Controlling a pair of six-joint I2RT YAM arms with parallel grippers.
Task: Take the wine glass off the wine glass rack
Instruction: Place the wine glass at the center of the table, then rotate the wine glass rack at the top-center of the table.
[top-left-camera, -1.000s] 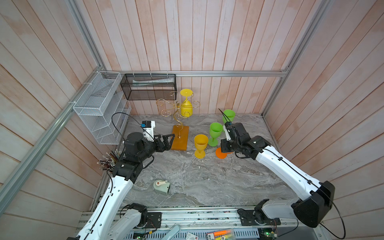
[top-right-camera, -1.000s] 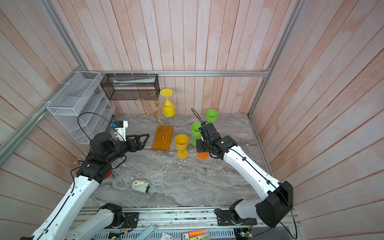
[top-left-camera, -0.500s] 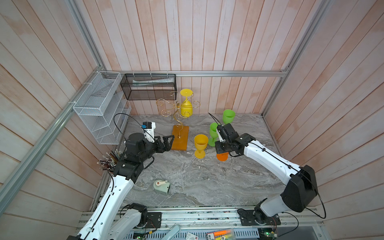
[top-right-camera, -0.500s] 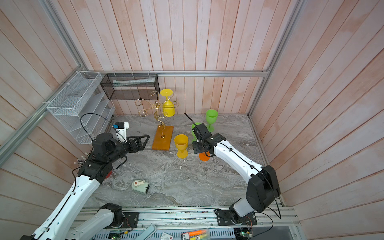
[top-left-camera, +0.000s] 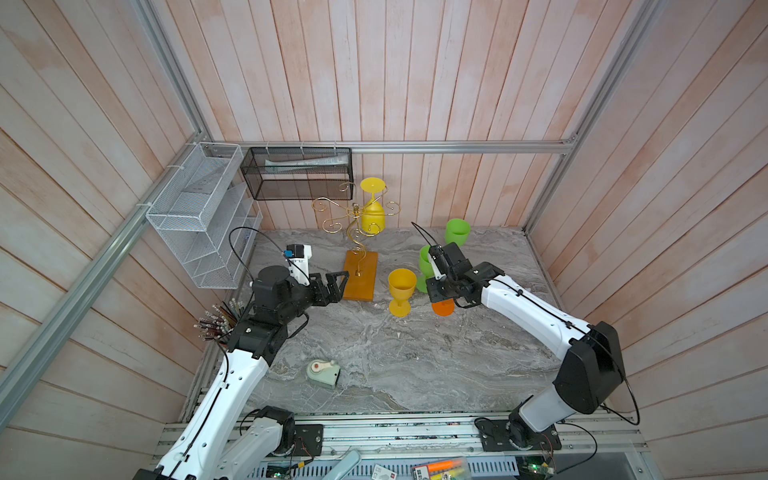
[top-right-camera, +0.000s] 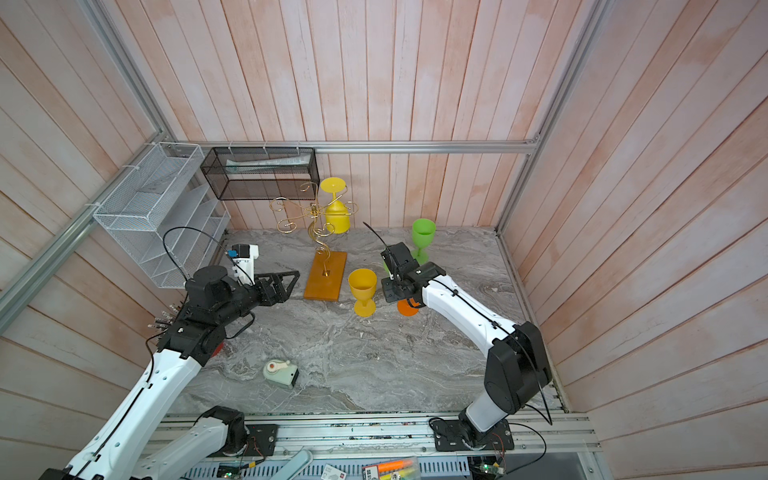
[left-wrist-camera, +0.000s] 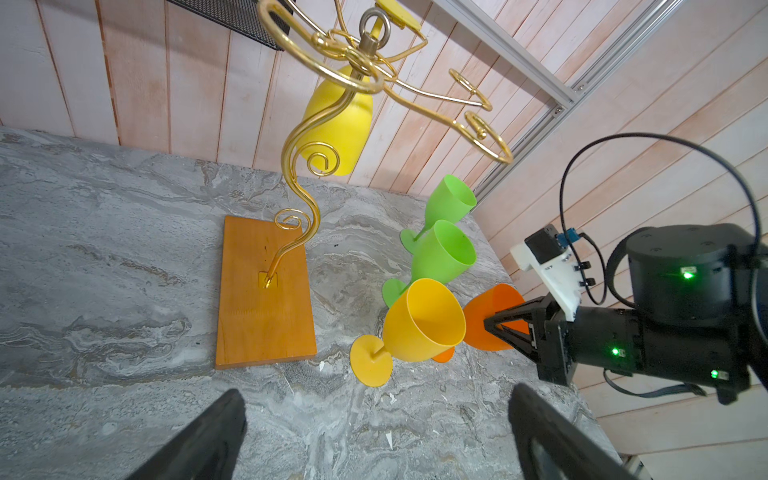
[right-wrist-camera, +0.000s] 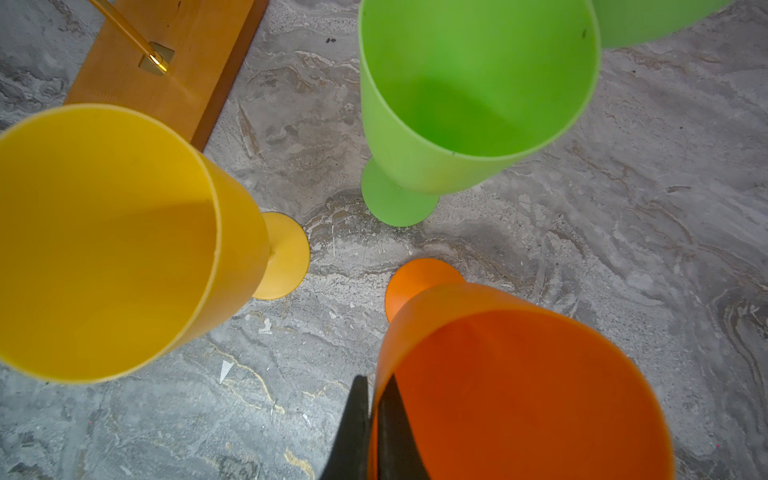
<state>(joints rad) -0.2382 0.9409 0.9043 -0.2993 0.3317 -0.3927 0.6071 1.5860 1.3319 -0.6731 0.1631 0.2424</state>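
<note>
The wine glass rack (top-left-camera: 356, 232) (top-right-camera: 318, 224) (left-wrist-camera: 297, 183) is a gold wire stand on an orange-brown base (top-left-camera: 360, 274) (right-wrist-camera: 166, 83). A yellow wine glass (top-left-camera: 372, 214) (top-right-camera: 337, 218) (left-wrist-camera: 336, 124) hangs upside down from one arm at the back. My left gripper (top-left-camera: 338, 286) (top-right-camera: 289, 284) (left-wrist-camera: 376, 399) is open and empty, high beside the base. My right gripper (left-wrist-camera: 488, 322) (right-wrist-camera: 374, 380) is shut on the rim of an orange wine glass (top-left-camera: 443, 307) (top-right-camera: 406, 309) (left-wrist-camera: 494, 297) (right-wrist-camera: 519, 395), whose foot is at the table.
A yellow glass (top-left-camera: 401, 284) (right-wrist-camera: 104, 241) and two green glasses (top-left-camera: 457, 230) (left-wrist-camera: 442, 253) (right-wrist-camera: 473, 83) stand upright right of the rack. A mint-green tape dispenser (top-left-camera: 323, 370) lies near the front. A white wire shelf (top-left-camera: 199, 216) and black mesh basket (top-left-camera: 297, 172) hang on the walls.
My right arm's elbow and wrist have swung leftward while the orange glass stayed almost where it was. The left arm has barely moved.
</note>
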